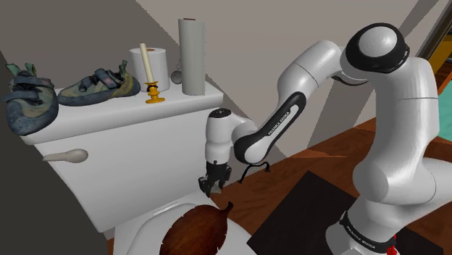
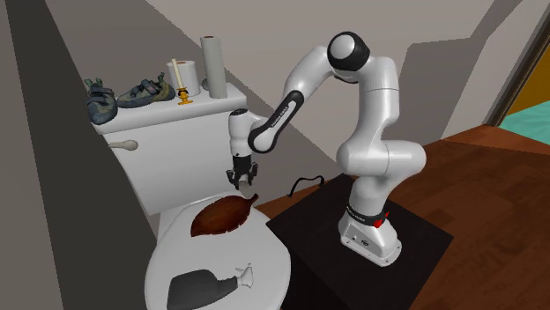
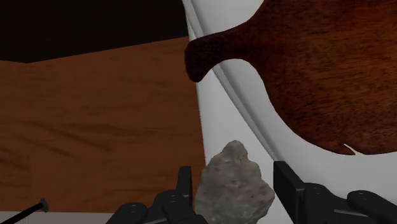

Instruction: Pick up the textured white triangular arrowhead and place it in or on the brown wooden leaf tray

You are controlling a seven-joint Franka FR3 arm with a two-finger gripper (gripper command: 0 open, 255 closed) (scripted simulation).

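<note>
While the gripper (image 1: 215, 187) hangs just above the toilet lid (image 1: 137, 233), its two black fingers pinch the arrowhead (image 3: 233, 189), a rough, pale grey stone that the wrist view shows clasped between them with its tip pointing away from the hand. The arrowhead is in the air, off every surface, above the lid's rim and just beside the stem end of the leaf tray (image 1: 197, 232). The dark brown, wood-grained tray lies flat on the white lid, its stem toward the shoulder view's right. In the second exterior view the gripper (image 2: 240, 179) points straight down over the far end of the leaf tray (image 2: 220, 216), and nearer the camera a dark grey object (image 2: 196, 289) lies on the same lid. Behind the lid stands the white tank (image 1: 130, 138), which carries two climbing shoes (image 1: 98, 83) at the shoulder view's left, a candle (image 1: 145, 61) in a gold holder, a white paper roll (image 1: 164, 67) and a tall grey roll (image 1: 192, 58). The arm's black stand (image 1: 304, 210) rests on a wooden floor (image 3: 95, 127).
</note>
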